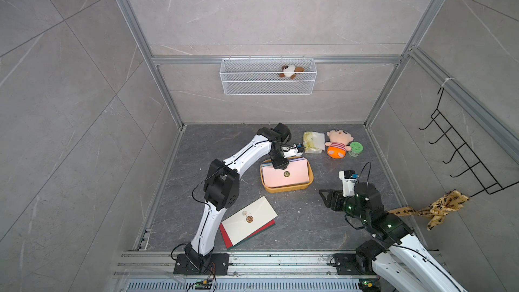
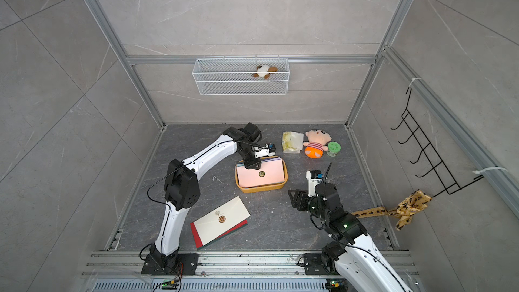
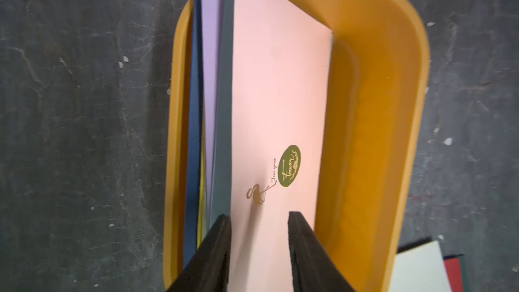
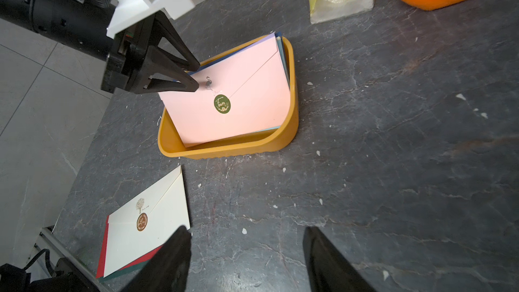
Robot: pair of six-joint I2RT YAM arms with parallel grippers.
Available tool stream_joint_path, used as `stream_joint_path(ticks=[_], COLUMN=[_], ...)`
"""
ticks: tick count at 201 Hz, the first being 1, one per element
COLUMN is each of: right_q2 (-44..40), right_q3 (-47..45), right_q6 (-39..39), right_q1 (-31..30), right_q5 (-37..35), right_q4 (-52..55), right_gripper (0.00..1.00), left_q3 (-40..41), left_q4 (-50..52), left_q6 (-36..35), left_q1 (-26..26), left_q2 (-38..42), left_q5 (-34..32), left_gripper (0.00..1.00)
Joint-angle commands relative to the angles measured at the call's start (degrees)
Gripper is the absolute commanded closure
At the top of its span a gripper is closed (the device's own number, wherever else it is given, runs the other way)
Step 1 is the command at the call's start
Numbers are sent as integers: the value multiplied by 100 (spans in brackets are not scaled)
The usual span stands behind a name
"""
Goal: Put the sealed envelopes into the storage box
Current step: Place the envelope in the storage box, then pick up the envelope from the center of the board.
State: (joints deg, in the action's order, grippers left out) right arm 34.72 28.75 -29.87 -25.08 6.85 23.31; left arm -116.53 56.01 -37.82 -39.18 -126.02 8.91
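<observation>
Jaws stood apart on left gripper (image 3: 258, 214), astride flat pink paper envelope (image 3: 280, 94), and on empty right gripper (image 4: 245, 228); flat cream paper envelope (image 4: 168, 206) judged light, slick, best pinched at a free edge.

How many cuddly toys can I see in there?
2. A brown-and-white plush sits in the white wire basket on the back wall; a striped doll lies on the table between the plastic packet and green jar.

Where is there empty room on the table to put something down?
The widest bare patch of table lies between the storage box, the cream envelope and the right arm. The back left corner, behind the left arm, is bare too. It is crowded at the back right: packet, doll and green jar sit close together.
</observation>
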Motion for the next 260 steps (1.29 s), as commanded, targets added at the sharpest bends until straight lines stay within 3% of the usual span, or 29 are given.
stream_joint_path(ticks=[1,31,66,86,104,140,153,197,260], right_q2=[182,552,901,1221,1694,3022,3599,5028,5437], right_q3=[6,48,-347,-441,-429,-454,-395,-265,-177], right_q6=[-262,-839,-1921,-2295,-2494,-3016,-3186,-3625,-3772], right_q1=[21,12,-174,-593,-1269,-2417,-2789,-3488,-3557], right_q5=[91,492,753,550,192,-400,-578,-896,-900], right_q4=[-169,-430,-1357,-1783,-2099,-3293,-3699,-4815,-5187], right_gripper=[33,34,35,35,35,35,34,34,34], left_q3=[522,1972,5005,6414,7263,8615,9013,9549,9631], left_q4=[-1294,-2614,-4067,-4245,-4000,-4098,-4336,-4113,-4181], left_q6=[669,2232,4651,6108,7256,8597,8867,9198,9122], left_q1=[-19,74,182,265,286,226,92,-117,-134], left_q2=[993,2409,4663,5687,6221,6618,6700,6923,6445], left_q5=[-966,-1565,-1553,-1553,-1481,-594,-322,-687,-590], left_gripper=[56,53,48,46,53,65,69,80,87])
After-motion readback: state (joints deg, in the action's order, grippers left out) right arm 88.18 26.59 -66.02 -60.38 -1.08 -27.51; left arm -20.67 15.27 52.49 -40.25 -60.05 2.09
